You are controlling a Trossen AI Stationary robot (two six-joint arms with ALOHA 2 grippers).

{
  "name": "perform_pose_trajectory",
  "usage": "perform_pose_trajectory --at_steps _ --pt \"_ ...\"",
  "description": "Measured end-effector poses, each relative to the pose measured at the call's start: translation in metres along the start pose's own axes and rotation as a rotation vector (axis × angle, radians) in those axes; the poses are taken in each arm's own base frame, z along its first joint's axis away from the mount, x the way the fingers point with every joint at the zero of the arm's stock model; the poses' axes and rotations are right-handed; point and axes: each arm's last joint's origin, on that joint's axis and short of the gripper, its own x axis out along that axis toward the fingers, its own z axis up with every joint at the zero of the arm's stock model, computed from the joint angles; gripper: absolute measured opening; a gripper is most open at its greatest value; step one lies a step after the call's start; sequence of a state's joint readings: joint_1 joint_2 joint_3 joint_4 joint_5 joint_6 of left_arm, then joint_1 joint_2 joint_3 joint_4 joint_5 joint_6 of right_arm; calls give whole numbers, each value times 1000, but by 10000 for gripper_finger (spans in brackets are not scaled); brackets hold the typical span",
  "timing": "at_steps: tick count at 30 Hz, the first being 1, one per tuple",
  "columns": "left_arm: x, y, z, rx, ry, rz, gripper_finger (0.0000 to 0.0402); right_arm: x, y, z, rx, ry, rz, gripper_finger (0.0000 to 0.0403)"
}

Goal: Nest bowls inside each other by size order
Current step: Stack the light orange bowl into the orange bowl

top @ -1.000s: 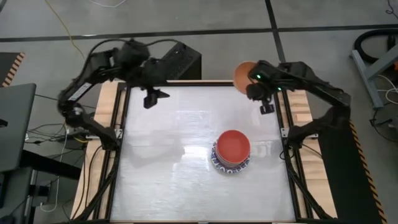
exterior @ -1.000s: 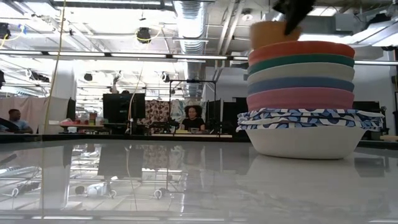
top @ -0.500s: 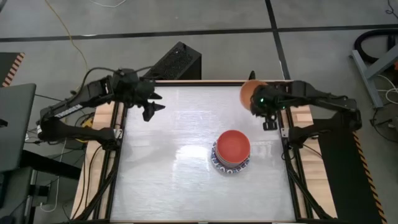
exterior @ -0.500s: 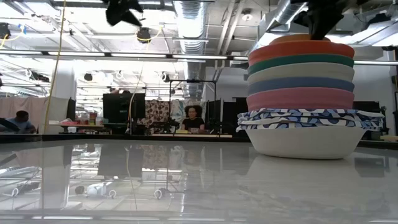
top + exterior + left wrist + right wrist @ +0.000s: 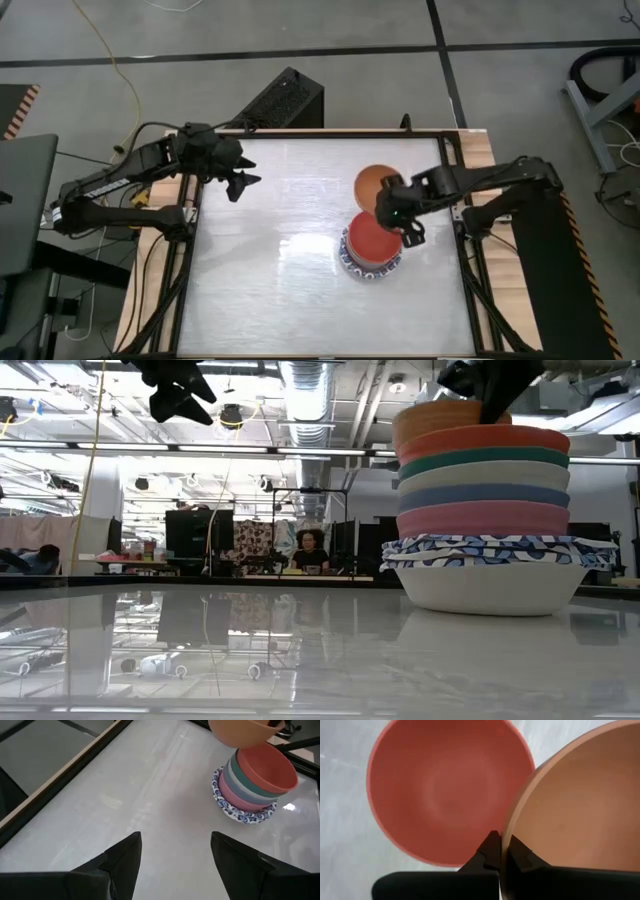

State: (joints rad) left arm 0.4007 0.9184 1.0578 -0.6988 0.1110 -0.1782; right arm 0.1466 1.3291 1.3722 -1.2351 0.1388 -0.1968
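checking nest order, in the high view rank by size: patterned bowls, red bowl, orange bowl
1. patterned bowls, rim showing around the stack
2. red bowl
3. orange bowl, held higher, nearer the camera, so its rank is unsure

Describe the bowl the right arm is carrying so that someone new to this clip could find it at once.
Start at the stack of bowls on the table's right half, topped by a red bowl. Just beyond it, the right gripper is shut on the rim of the orange bowl. It is the only bowl off the stack, held in the air.
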Motion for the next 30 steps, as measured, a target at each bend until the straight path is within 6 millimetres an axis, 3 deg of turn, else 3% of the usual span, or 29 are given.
perform_pose_trajectory --at_steps 8,18,30 --pt "-1 0 0 16 -4 -1 228 -12 24 24 20 -43 0 12" --pt "-1 0 0 38 -7 17 228 -23 39 19 102 -49 -49 12" --pt "-1 0 0 35 -7 17 228 -5 82 38 54 -49 55 12"
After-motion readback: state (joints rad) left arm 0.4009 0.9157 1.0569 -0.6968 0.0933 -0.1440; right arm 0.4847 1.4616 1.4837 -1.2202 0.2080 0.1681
